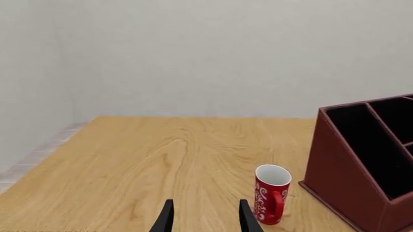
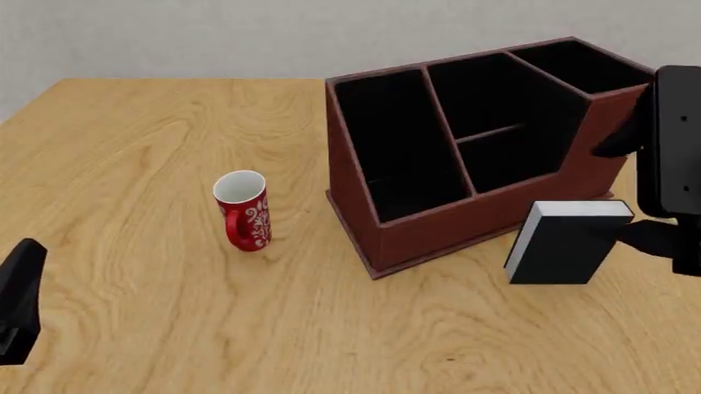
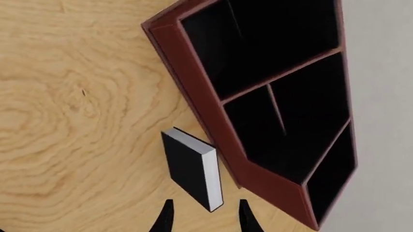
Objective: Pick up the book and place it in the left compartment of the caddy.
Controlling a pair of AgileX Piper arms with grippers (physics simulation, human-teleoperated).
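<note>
The caddy (image 2: 482, 148) is sitting on the far right of the table (image 2: 131, 164), and its left compartment (image 2: 389, 139), the long undivided slot nearest the red mug (image 2: 243, 211), is lying open and waiting. The book (image 2: 561, 243) is standing on the wood just in front of the caddy's lower wall, near its right end and well apart from that slot. The right gripper (image 3: 204, 216) is hovering beside the book with its jaws parted, nothing held, the near end of the book lying between the two fingertips in the right wrist view. To do this step well, the operator is probably needing to push further along the covers before closing, so the grip is landing on the flat black faces and not on a corner. The left gripper (image 1: 204, 217) is also open and idle, facing the mug. In the front view the right arm is being cut off at the frame edge, so whether a finger is touching the book is hard to tell
</note>
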